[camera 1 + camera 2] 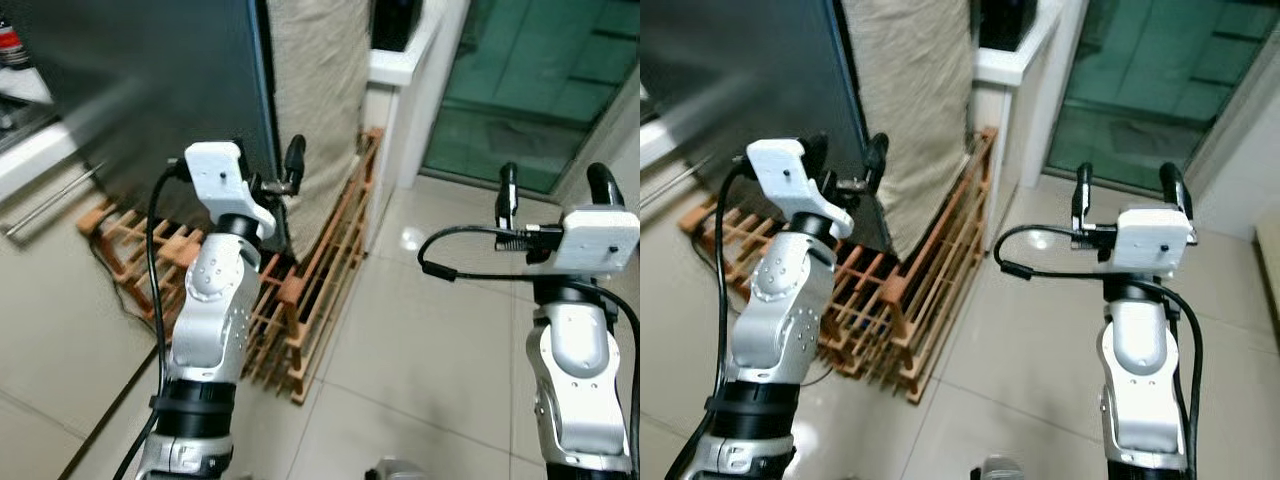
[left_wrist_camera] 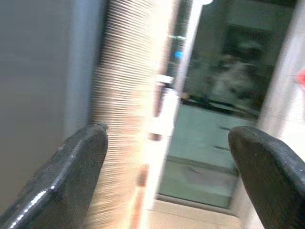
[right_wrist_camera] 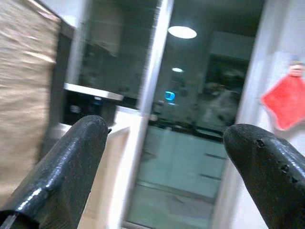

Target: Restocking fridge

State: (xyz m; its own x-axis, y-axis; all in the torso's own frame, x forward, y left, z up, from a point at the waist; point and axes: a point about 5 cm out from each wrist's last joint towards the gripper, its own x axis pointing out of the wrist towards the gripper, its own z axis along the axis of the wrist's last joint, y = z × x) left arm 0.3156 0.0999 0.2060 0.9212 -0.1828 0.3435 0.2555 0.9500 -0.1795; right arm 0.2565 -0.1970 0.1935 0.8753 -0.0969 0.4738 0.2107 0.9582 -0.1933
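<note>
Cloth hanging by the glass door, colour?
Red cloth, clearest in the right wrist view.

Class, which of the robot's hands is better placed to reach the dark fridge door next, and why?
Probably the left hand: it is raised, open, close beside the fridge door. The right hand, also open, is out over the tiled floor.

I see a pale tiled floor (image 1: 420, 330), glossy enough to catch a light spot near the white cabinet (image 1: 405, 95). A wooden rack (image 1: 300, 300) of slats lies on the tiles, running along the foot of the dark fridge (image 1: 150, 90) and turning the corner beside a beige cloth (image 1: 320, 90) that hangs down to it. A black cable (image 1: 110, 285) trails across the rack's far end, I think onto the floor. The cabinet stands on the tiles just past the rack.
</note>
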